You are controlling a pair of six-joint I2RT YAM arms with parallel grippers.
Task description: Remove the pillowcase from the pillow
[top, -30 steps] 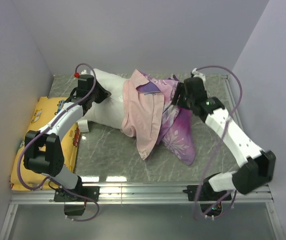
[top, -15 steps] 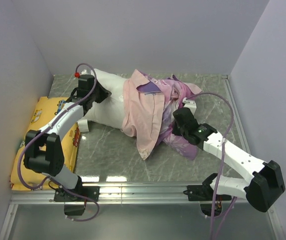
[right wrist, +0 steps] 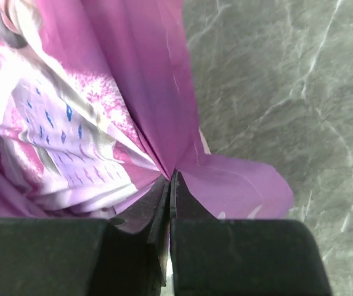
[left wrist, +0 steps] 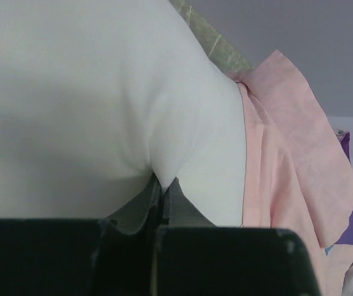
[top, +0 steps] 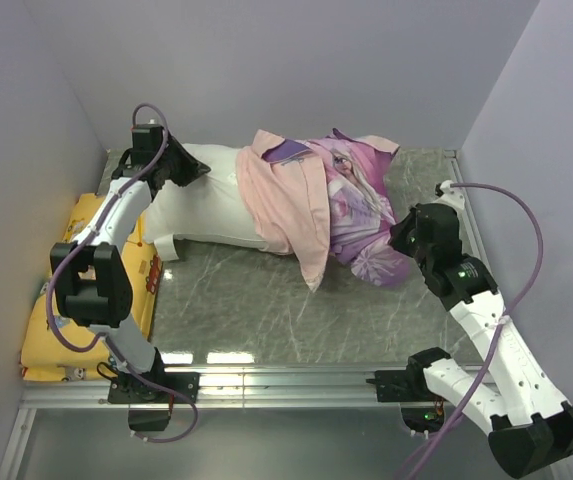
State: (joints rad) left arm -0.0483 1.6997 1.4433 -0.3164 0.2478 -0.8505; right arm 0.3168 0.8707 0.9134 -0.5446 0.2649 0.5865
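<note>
We list first the left gripper (left wrist: 162,185): its fingers are pressed together on a pinch of white fabric at the left end of the pillow (top: 201,205), and the cloth puckers into the nip. The pillow itself is plump, plain white, and lies lengthwise across the far half of the table (top: 236,300), its left part bare and its right part inside the pillowcase (top: 341,195). Next, the right gripper (right wrist: 171,179): its fingers are closed to a slit on a purple fold at the lower right corner of the pillowcase, with creases fanning out from the grip. The pillowcase is pink and purple with a cartoon figure and white snowflakes. Its open edge is turned back, showing the paler pink reverse, and one flap of it hangs over the near side of the pillow onto the table. The table top is a grey-green marbled sheet, slightly glossy, with a metal rail (top: 286,378) running along its near edge where both arm bases are bolted. A yellow pillow (top: 46,335) with printed vehicles lies along the left edge of the table, partly under the left arm. Plain pale lilac-grey walls (top: 286,70) close the table in at the back, left and right. A purple cable (top: 511,195) loops from each arm.
</note>
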